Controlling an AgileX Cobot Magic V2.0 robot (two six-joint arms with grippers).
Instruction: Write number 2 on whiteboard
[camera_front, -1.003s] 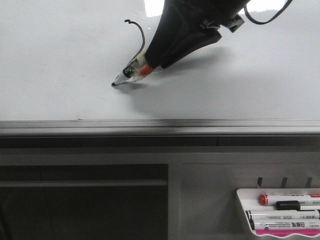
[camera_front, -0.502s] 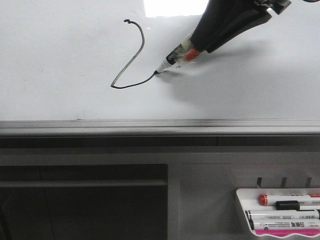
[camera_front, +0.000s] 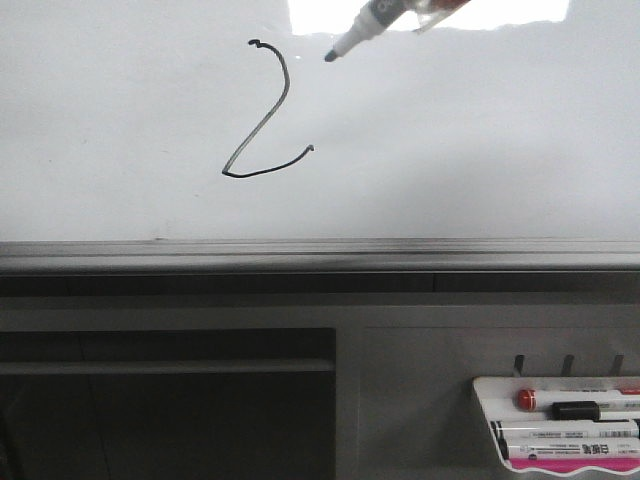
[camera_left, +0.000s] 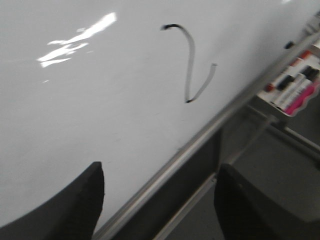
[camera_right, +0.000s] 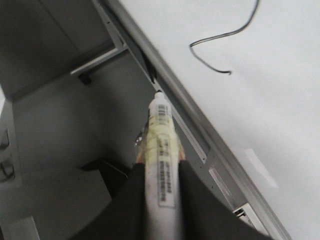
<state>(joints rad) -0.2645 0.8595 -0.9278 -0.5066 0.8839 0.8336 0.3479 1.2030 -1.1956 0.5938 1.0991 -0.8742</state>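
Observation:
The whiteboard (camera_front: 120, 130) fills the upper front view, its grey metal rail (camera_front: 300, 250) along the near edge. The number 2 (camera_front: 262, 118) is a thin black line on it, with a small hooked top; it also shows in the left wrist view (camera_left: 192, 65), and its lower stroke shows in the right wrist view (camera_right: 220, 42). My right gripper (camera_right: 160, 172) is shut on a white marker (camera_right: 161, 150). The marker (camera_front: 362, 28) shows at the top of the front view, its tip lifted off the board right of the 2. My left gripper (camera_left: 160, 175) is open and empty over the board's edge.
A white marker tray (camera_front: 560, 425) with several markers hangs at the lower right below the rail; it also shows in the left wrist view (camera_left: 292, 85). A dark panel (camera_front: 170, 400) lies below the rail at the left.
The right gripper drew the bottom stroke of the 2 to the right, then lifted the marker up and away off the board. The arm has left the front view almost wholly.

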